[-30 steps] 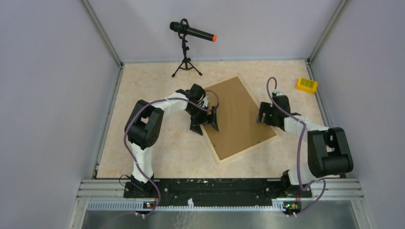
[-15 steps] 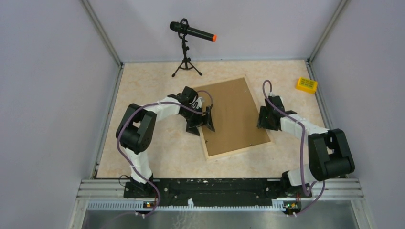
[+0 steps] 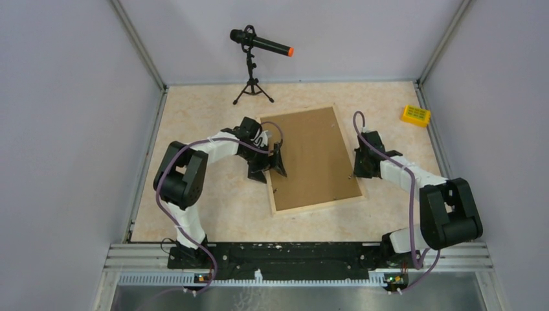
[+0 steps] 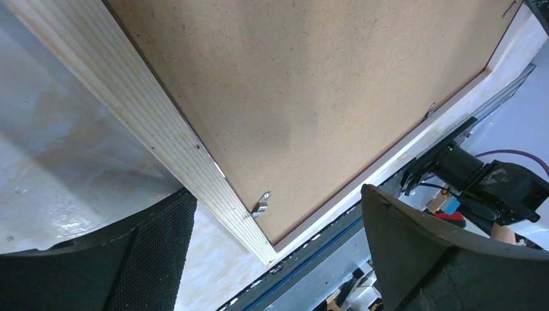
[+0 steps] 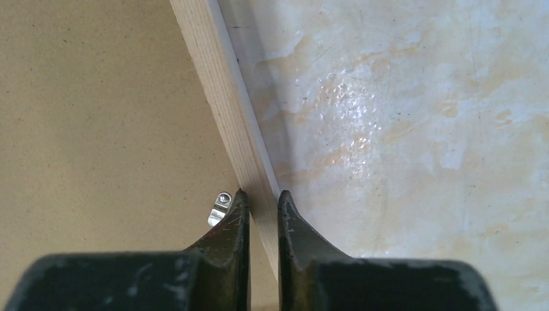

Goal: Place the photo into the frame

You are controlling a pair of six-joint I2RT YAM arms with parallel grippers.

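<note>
The frame (image 3: 317,205) of pale wood lies face down mid-table, with a brown backing board (image 3: 311,155) filling it. No photo shows in any view. My left gripper (image 3: 268,170) is open and straddles the frame's left rail (image 4: 162,136), one finger on each side; a small metal clip (image 4: 261,204) sits between them on the board (image 4: 311,84). My right gripper (image 3: 355,170) is at the right rail. In the right wrist view the gripper (image 5: 261,193) is shut on that rail (image 5: 220,97), beside another clip (image 5: 221,206).
A microphone on a small tripod (image 3: 256,52) stands at the back of the table. A yellow block (image 3: 415,115) lies at the far right, near the wall. Grey walls enclose the marbled table (image 3: 218,220) on three sides.
The frame has turned from a diagonal lie to nearly square with the table and shifted left. My right gripper has closed on the right rail. The left arm drew back leftward with it.
</note>
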